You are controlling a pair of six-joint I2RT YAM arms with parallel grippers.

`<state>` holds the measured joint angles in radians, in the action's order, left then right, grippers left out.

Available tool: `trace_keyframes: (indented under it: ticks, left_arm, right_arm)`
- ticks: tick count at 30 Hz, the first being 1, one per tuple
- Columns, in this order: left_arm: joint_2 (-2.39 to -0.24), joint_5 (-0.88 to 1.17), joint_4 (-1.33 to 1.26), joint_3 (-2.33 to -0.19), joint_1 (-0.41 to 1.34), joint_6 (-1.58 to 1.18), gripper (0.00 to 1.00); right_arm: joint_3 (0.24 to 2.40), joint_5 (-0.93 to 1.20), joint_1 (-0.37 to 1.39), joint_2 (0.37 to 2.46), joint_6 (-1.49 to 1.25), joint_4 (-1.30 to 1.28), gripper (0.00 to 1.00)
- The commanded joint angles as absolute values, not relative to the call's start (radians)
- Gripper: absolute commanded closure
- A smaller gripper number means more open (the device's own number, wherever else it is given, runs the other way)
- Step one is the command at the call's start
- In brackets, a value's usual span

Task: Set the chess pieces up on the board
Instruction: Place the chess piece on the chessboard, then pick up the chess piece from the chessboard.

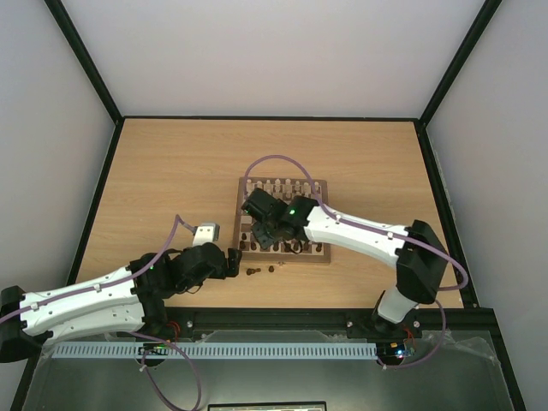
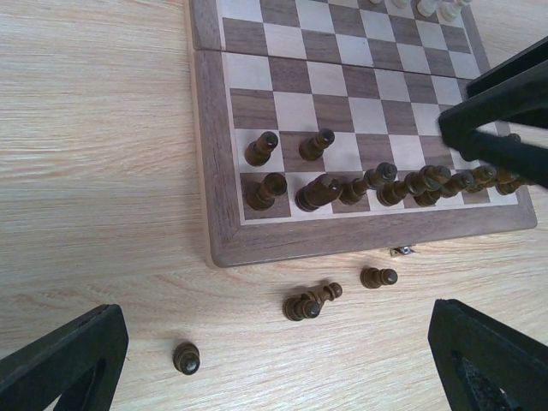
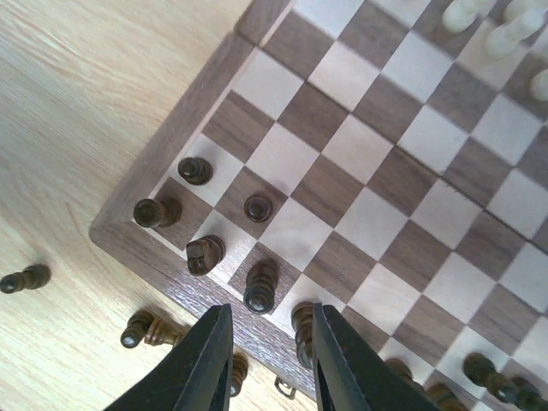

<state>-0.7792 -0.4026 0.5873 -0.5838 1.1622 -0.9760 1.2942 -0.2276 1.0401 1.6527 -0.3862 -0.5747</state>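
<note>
Crowding at the near-left corner of the board [image 2: 214, 188] is the story here. The right gripper [image 3: 272, 315] hangs over that corner, jaws a narrow gap apart, with nothing visibly clamped between them. Dark chess pieces [image 2: 321, 190] stand just beyond and beside its fingertips. The near rank is packed piece beside piece, and two more stand on the second rank at its left end.

Four dark ones are off the board, on the tabletop [image 2: 103, 128] along the board's near edge. One sits close to the rim, one stands touching another that lies on its side, and one stands well out towards the left. The left gripper [image 1: 231, 261] hovers above these strays, jaws spread as wide as they go and holding nothing.

The danger is plain enough. One careless sideways shift of the right fingers would likely topple a neighbour, and in a rank that tight others could follow. The touching pair may roll or scatter when wide jaws close on them. With both arms working around the same corner, a collision looks possible too.

No box or tray is in view. The board carries things: dark pieces along its near side, pale pieces [image 3: 505, 26] along its far edge.
</note>
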Motion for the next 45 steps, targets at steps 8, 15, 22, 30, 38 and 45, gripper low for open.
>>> trace_keyframes:
  ticks: [8, 15, 22, 30, 38, 45]
  left_arm:
    - [-0.779, -0.436, 0.6, -0.617, 1.167, -0.965, 0.01]
    - [-0.776, -0.433, 0.598, -0.613, 1.167, -0.962, 0.01]
    - [-0.783, -0.434, 0.589, -0.612, 1.167, -0.956, 0.01]
    - [-0.777, -0.437, 0.593, -0.61, 1.167, -0.96, 0.01]
    - [-0.762, -0.445, 0.608, -0.616, 1.166, -0.963, 0.01]
    - [-0.726, -0.444, 0.634, -0.633, 1.167, -0.963, 0.01]
  right_arm:
    - [1.262, -0.325, 1.031, 1.538, -0.415, -0.69, 0.72]
    - [1.154, -0.297, 0.981, 1.496, -0.437, -0.67, 0.72]
    - [1.132, -0.232, 0.981, 1.489, -0.427, -0.631, 0.72]
    - [1.209, -0.17, 1.007, 1.561, -0.372, -0.618, 0.67]
    - [1.284, -0.16, 1.028, 1.664, -0.339, -0.631, 0.64]
    - [1.306, -0.146, 1.03, 1.718, -0.328, -0.635, 0.64]
